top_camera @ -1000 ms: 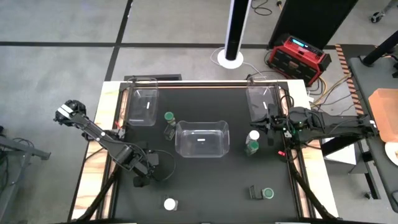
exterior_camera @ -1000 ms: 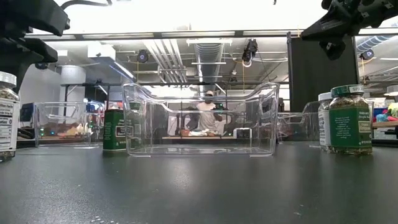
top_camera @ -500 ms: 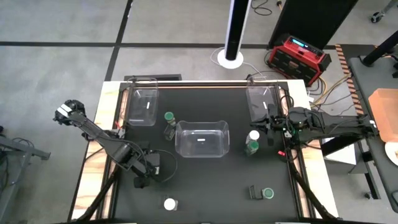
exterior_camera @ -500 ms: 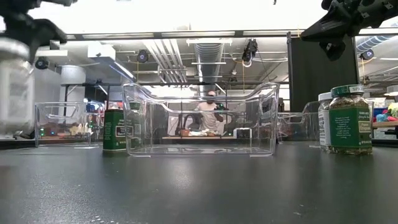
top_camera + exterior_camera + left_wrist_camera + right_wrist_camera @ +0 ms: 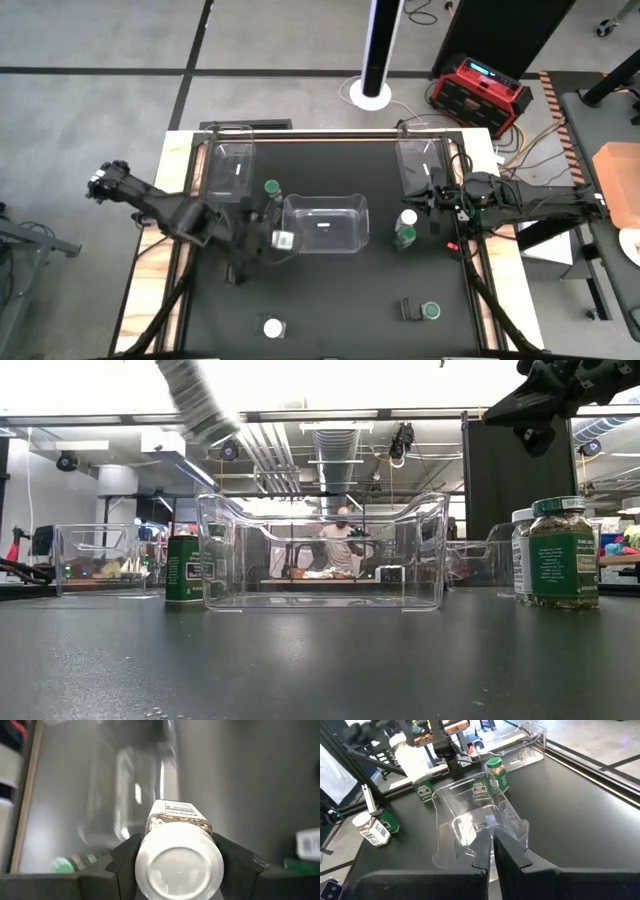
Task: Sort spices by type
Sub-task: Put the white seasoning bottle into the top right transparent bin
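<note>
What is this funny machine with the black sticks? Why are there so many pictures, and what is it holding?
It is a robot with two black arms working at a table. One picture looks down from above and one looks across the tabletop. The other two come from little cameras on the arms' wrists.

On the table stand three clear plastic boxes: a left box, a middle box and a right box. Around them are small spice jars, like the green-lidded jar.

The left hand is shut on a white-lidded jar, lifted up beside the middle box. The right hand waits near the right box, shut and empty.
</note>
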Available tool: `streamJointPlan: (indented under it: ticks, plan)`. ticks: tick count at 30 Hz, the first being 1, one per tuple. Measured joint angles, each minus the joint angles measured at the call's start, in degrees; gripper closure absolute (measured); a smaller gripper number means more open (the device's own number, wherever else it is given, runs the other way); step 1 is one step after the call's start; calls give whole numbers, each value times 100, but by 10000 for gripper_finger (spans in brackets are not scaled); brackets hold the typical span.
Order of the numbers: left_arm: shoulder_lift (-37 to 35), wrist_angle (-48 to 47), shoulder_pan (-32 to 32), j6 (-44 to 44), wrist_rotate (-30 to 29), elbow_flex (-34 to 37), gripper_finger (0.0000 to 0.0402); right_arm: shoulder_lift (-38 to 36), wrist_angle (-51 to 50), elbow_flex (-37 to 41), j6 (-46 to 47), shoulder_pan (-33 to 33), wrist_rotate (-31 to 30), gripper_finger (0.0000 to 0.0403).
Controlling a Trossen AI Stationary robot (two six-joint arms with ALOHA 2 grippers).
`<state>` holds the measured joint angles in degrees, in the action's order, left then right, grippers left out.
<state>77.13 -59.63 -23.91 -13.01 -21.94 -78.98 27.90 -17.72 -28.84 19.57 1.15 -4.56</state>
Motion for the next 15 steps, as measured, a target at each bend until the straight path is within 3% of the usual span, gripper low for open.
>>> streamJointPlan:
  ticks: [6, 15]
  plan:
    - [285, 55, 966, 929, 407, -566, 213, 0, -4, 2, 23, 0, 2, 390]
    - [1660, -1016, 1857, 832, 1071, -1907, 213, 0, -342, 2, 201, 0, 7, 390]
